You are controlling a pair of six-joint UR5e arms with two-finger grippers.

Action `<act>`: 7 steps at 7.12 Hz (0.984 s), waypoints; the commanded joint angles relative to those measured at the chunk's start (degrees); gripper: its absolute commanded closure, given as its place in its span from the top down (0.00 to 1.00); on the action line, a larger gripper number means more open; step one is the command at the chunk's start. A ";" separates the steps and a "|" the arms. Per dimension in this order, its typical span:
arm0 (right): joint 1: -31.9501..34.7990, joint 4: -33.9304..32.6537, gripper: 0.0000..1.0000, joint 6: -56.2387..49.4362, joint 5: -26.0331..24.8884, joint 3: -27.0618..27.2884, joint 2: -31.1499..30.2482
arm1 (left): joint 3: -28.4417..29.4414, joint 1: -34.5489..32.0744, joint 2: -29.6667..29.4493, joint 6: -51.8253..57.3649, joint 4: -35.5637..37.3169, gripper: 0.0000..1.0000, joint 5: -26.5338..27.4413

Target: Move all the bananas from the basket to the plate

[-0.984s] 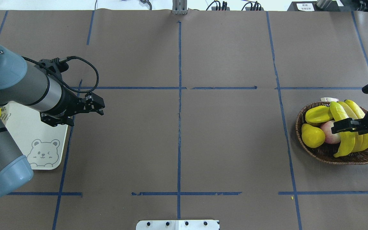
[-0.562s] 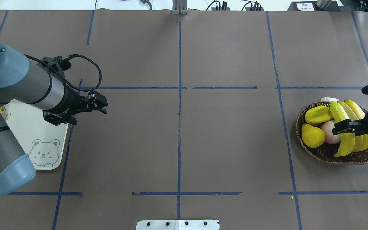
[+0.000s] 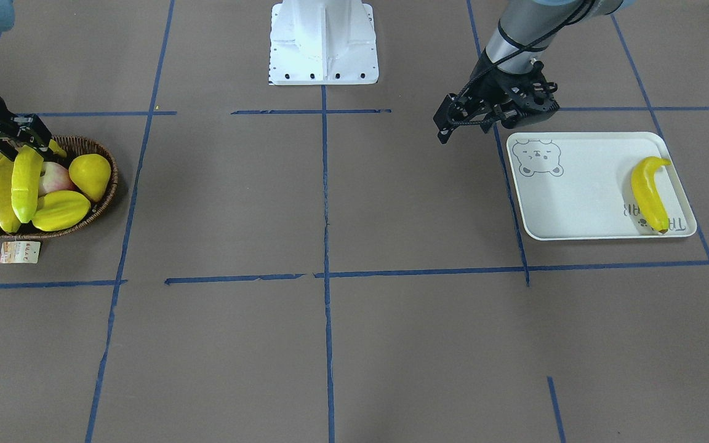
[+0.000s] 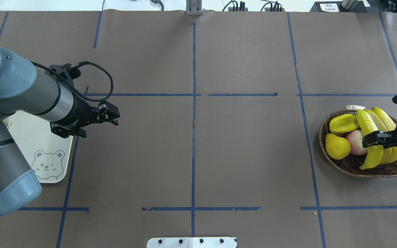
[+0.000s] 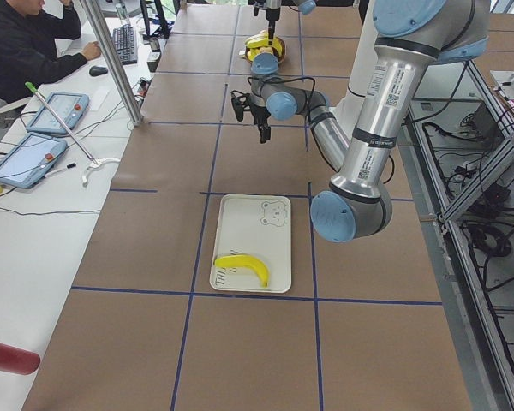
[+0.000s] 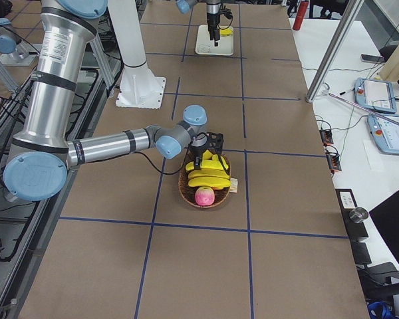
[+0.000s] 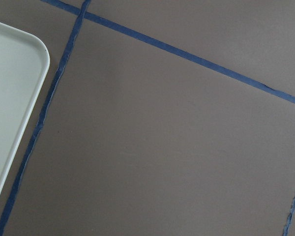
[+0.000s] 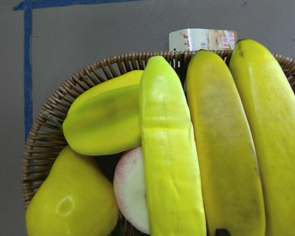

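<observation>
Here, the oval, shallow, dark-brown woven wicker basket [image 4: 345, 165] sits at the table's end on the robot's right. It holds three long, curved, bright-yellow bananas [image 3: 1, 195] lying side by side on top of the other fruit. The black two-finger right gripper [image 3: 24, 144] hangs low over the topmost banana [image 3: 26, 179], near its middle, with one finger on each side. I cannot tell whether the fingers press on it or stand free.

Beside the bananas lie a ridged yellow starfruit [image 3: 59, 210], a plump yellow pear-shaped fruit [image 3: 90, 174] and a pink-and-cream round fruit [image 3: 54, 178]. A small paper tag [image 3: 20, 251] lies on the brown paper table [image 3: 237, 203] just outside the rim.

Well apart, a fourth banana [image 3: 648, 194] lies flat on the white rectangular tray [image 3: 582, 200] with the grey bear face, its dark tip by the lettering. The black left gripper [image 3: 442, 128] hovers over bare table near the tray's bear corner, jaws apart and holding nothing.
</observation>
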 commanded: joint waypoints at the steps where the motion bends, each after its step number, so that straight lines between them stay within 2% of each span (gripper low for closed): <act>1: 0.01 0.09 0.38 -0.01 0.06 -0.04 -0.07 | 0.14 1.42 -0.85 -1.42 0.09 0.99 0.16; 3: 0.10 0.36 0.09 -0.01 0.50 0.31 -0.07 | 0.23 1.42 -0.94 -1.43 0.09 0.99 0.16; 4: 0.53 0.36 0.03 -0.01 4.33 0.74 0.28 | 0.23 1.42 -0.94 -1.34 0.01 0.99 0.07; 5: 5.76 0.10 0.01 -0.10 10.28 1.97 0.46 | 0.14 1.42 -1.03 -1.34 0.01 0.99 0.07; 7: 11.50 0.18 0.01 -0.10 19.27 5.83 0.63 | -0.03 1.42 -1.11 -1.42 0.01 0.99 0.07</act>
